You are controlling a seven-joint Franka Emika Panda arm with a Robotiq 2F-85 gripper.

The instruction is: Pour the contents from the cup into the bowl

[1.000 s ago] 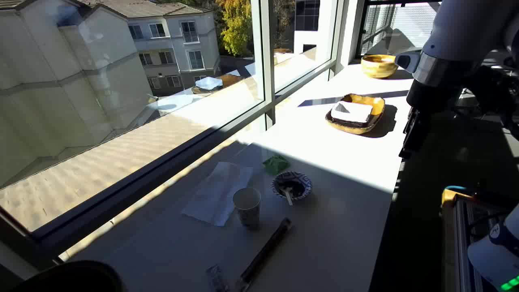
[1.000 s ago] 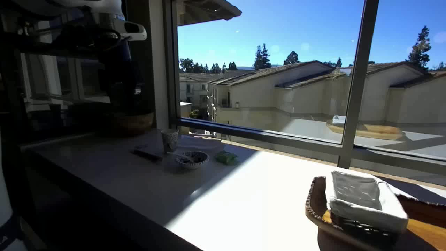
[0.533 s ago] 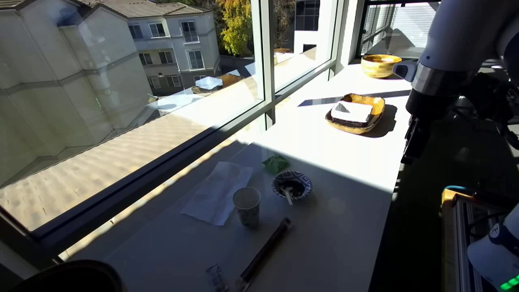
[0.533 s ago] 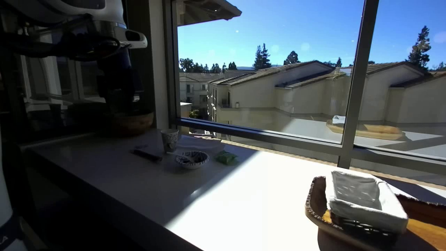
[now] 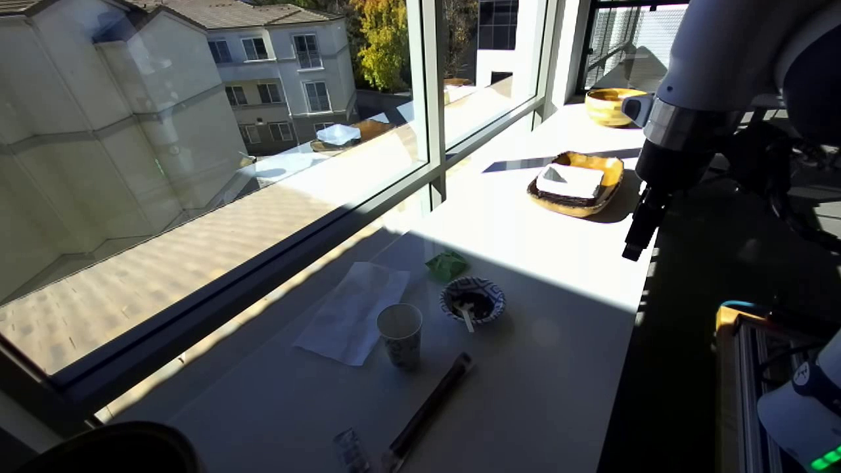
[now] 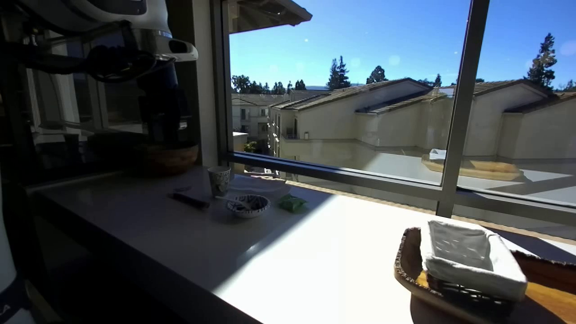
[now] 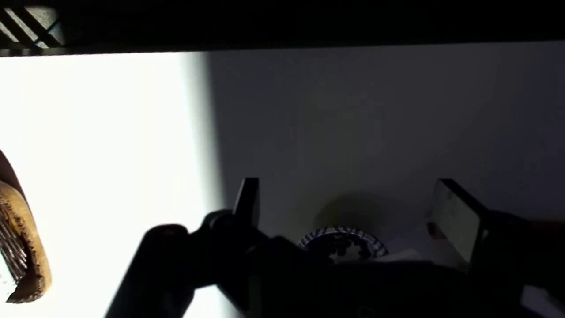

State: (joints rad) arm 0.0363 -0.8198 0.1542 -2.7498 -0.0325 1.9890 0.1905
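The off-white patterned paper cup (image 5: 401, 341) stands upright on the table and also shows in an exterior view (image 6: 219, 182). I cannot see its contents, and it does not show in the wrist view. The small bowl (image 5: 495, 290) stands beside it, with a patterned rim, dark contents and a pale spoon (image 5: 468, 320). It also shows in an exterior view (image 6: 252, 213) and, partly hidden by my gripper, in the wrist view (image 7: 344, 229). My gripper (image 5: 632, 252) is raised near the table's long edge, away from both. In the wrist view my gripper (image 7: 348, 185) is open and empty.
A dark stick-like object (image 5: 430, 410) and a clear packet (image 5: 350, 450) lie near the cup. A paper sheet (image 5: 358, 312) and green wrapper (image 5: 447, 265) lie window-side. A wooden tray (image 5: 614, 174) holds a lined basket (image 5: 570, 180). A tan bowl (image 5: 604, 113) stands beyond.
My gripper has moved from beside the table's long edge inward toward the table, leftward in one exterior view and slightly rightward in another. The cup and the bowl have not moved.
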